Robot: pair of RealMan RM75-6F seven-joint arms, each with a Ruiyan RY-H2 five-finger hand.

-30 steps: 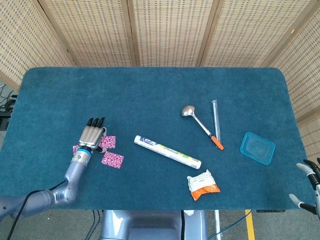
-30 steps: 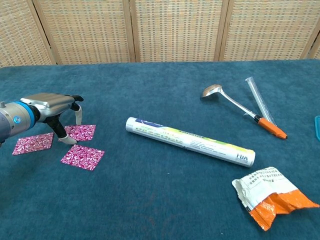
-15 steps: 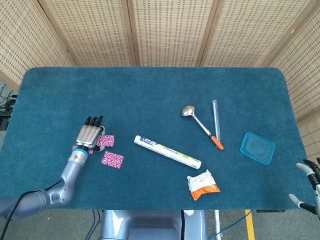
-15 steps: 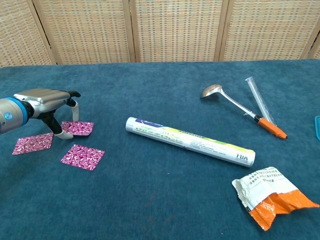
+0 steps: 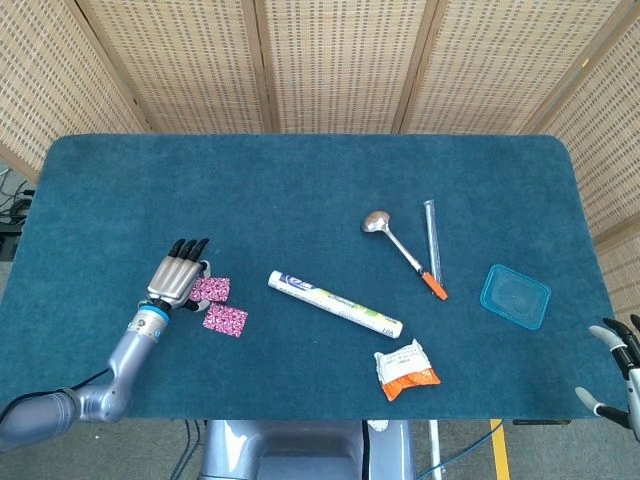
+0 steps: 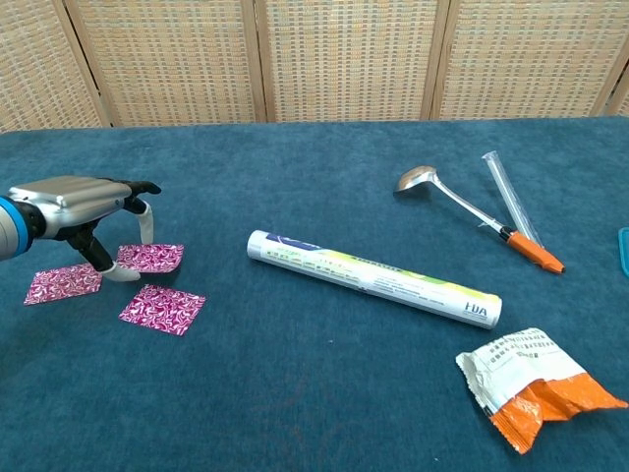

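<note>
Magenta foil squares lie near the table's [image 5: 300, 170] left front corner, three of them close together, and the left hand [image 5: 174, 282] is over that cluster. In the chest view the left hand [image 6: 84, 211] arches palm down, its thumb and one finger at the near and far edges of the middle square [image 6: 150, 258]. That square looks slightly lifted off the cloth, though I cannot tell whether it is truly pinched. The thumb and that finger are curved downward, the other three stretched out straight, and nothing sits in the palm. A second square [image 6: 63, 282] lies just to the left of the hand, toward the left edge. A third square [image 6: 163, 307] lies nearer the front edge, apart from the fingers and flat. Thin foil on a napped cloth gives little to grasp, which probably explains the low, clawed approach from above.

A long white tube [image 6: 372, 278] lies slantwise in the middle of the table, well clear of the squares. Toward the right edge sit a spoon [image 5: 390, 236] with an orange handle and a clear thin tube; their ends meet in a narrow V. A teal lid [image 5: 515, 296] lies close to the right edge, and a torn white and orange wrapper [image 6: 529, 384] close to the front edge.

The right hand [image 5: 617, 370] shows only at the right front corner, off the table, fingers apart and holding nothing.
</note>
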